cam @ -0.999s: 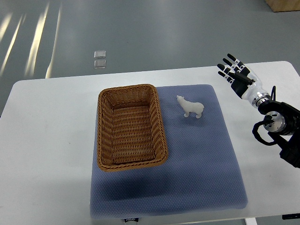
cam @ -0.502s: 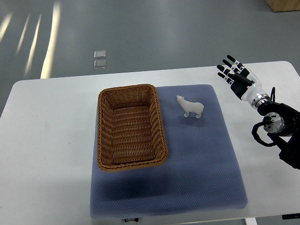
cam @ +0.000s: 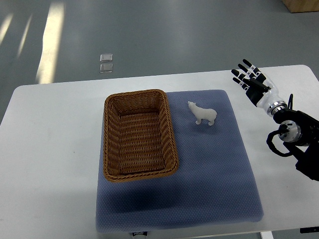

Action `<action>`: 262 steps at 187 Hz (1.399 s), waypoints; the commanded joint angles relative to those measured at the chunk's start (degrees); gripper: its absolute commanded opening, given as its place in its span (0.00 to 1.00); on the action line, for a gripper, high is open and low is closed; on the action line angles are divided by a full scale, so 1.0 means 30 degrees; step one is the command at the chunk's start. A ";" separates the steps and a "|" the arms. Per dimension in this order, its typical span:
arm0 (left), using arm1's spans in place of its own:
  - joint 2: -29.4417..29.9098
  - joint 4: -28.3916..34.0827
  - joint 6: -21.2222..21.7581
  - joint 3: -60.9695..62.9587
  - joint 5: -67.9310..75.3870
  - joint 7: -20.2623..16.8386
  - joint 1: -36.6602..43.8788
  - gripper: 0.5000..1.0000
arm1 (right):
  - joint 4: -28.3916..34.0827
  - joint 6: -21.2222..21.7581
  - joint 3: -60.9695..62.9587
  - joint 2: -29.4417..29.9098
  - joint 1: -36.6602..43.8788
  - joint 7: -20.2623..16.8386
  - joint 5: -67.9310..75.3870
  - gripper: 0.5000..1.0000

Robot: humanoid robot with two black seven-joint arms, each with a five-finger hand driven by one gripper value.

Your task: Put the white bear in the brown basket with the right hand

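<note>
Blue mat [cam: 209, 179] covers white table [cam: 55, 129]; grey floor [cam: 149, 35] beyond.

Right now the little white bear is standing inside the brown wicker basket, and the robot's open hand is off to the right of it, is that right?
Not quite. The top view shows the white bear standing on the blue mat just right of the brown wicker basket, not inside it; the basket is empty. The rest holds: the right hand is open, off to the bear's right.

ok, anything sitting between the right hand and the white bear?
Nothing. In the top view, only bare blue-grey mat and a strip of white table lie between the open right hand and the small white bear figurine.
</note>
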 commanded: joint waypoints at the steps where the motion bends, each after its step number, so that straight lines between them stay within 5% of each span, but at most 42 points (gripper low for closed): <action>1: 0.0000 -0.0001 -0.0002 0.0006 -0.0014 -0.0001 0.0000 1.00 | 0.0001 0.0003 -0.0005 0.0018 0.0016 0.0000 0.0001 0.84; 262: 0.0000 -0.0118 -0.0002 0.0036 0.0016 -0.0001 -0.0029 1.00 | 0.0059 0.0238 -0.0386 -0.0245 0.0543 -0.0029 -0.1464 0.85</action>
